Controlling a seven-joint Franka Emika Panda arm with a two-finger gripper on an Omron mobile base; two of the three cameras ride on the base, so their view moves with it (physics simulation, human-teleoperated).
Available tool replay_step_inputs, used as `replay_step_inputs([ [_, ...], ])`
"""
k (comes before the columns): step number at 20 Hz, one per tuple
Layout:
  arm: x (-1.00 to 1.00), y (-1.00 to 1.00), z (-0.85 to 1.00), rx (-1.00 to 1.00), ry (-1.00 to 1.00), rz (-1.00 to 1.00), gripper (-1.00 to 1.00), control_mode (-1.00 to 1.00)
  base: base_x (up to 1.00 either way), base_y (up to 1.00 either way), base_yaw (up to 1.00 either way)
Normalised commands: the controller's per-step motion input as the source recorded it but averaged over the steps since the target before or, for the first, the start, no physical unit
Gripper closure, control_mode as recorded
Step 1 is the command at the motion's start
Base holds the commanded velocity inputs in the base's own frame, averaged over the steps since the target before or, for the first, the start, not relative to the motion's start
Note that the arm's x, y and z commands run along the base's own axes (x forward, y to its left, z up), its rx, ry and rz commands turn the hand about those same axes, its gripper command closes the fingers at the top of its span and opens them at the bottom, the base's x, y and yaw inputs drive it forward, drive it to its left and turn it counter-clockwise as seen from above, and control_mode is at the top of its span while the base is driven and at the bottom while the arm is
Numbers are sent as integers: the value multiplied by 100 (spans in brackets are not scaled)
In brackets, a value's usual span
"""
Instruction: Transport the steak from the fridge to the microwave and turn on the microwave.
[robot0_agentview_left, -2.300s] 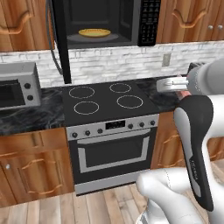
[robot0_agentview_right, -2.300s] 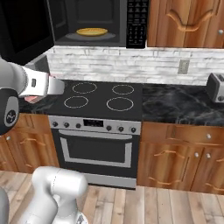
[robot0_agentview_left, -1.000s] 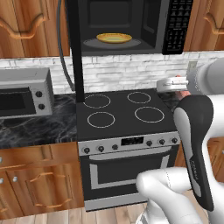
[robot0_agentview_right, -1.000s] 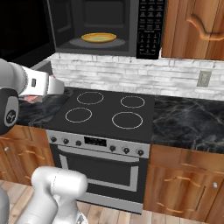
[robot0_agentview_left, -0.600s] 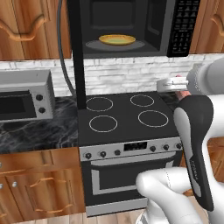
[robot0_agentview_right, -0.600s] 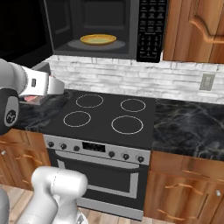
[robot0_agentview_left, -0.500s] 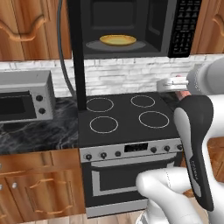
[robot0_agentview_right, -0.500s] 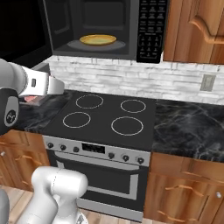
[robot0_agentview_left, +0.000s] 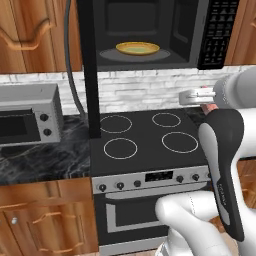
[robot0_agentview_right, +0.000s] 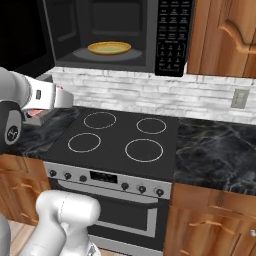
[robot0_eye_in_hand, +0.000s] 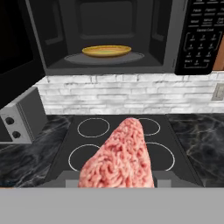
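Observation:
The steak (robot0_eye_in_hand: 120, 157), a pinkish-red slab, is large in the foreground of the hand view, with my gripper shut on it. My gripper (robot0_agentview_left: 194, 96) hovers in front of the middle of the stove, well below and in front of the microwave (robot0_agentview_left: 220, 35). The microwave (robot0_agentview_right: 172, 35) hangs above the stove with its door (robot0_agentview_left: 87, 65) swung open to the left. Inside the cavity lies a yellow plate (robot0_eye_in_hand: 106, 51) on the turntable. The keypad (robot0_eye_in_hand: 203, 35) is on the right side. The fridge is out of view.
A black four-burner stove (robot0_agentview_left: 145, 140) with an oven below stands under the microwave. A silver toaster oven (robot0_agentview_left: 25, 120) sits on the dark marble counter to the left. Wooden cabinets flank the microwave; a wall outlet (robot0_agentview_right: 241, 98) is on the brick backsplash at right.
The whole scene has shifted and grown in both base views, so the base has driven closer to the stove. The arm keeps its pose, still holding the steak.

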Motion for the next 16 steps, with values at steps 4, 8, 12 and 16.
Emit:
replay_step_inputs([
  [4, 0, 0, 0, 0, 0, 0, 100, 100, 38, 12, 0],
  [8, 0, 0, 0, 0, 0, 0, 100, 100, 39, 13, 1],
  [12, 0, 0, 0, 0, 0, 0, 100, 100, 34, 17, 1],
  [16, 0, 0, 0, 0, 0, 0, 100, 100, 29, 23, 1],
])
